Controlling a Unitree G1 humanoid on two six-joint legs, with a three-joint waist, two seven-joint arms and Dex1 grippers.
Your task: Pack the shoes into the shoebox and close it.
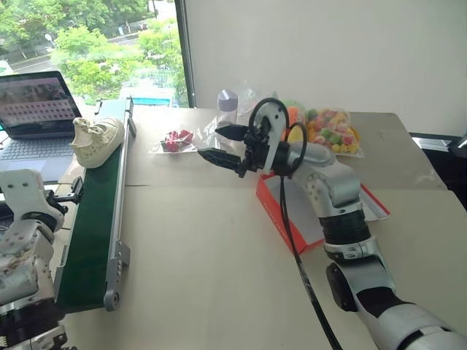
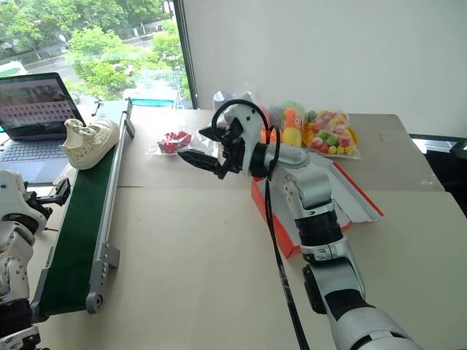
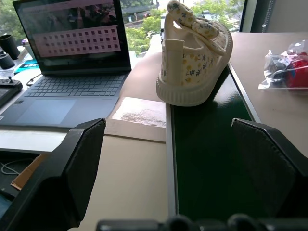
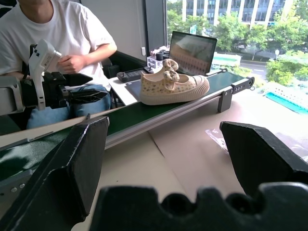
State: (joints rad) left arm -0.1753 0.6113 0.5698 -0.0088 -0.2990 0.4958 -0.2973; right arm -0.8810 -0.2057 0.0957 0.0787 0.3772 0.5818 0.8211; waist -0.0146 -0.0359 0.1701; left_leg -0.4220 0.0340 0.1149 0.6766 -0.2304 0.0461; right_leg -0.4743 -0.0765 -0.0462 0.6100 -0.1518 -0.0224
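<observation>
One cream shoe with a small flower print and a bow stands at the far end of the green conveyor belt, on the left. In the left wrist view the shoe is ahead of my left gripper, which is open and empty over the belt's near stretch. The red-orange shoebox lies open on the table with its white inside showing, partly hidden under my right arm. My right gripper hovers above the table left of the box, pointing toward the belt, open and holding nothing.
An open laptop sits beyond the belt at the far left. Bags of colourful toys and a small bag with red pieces lie at the table's back. A seated person in a white T-shirt is beside the belt.
</observation>
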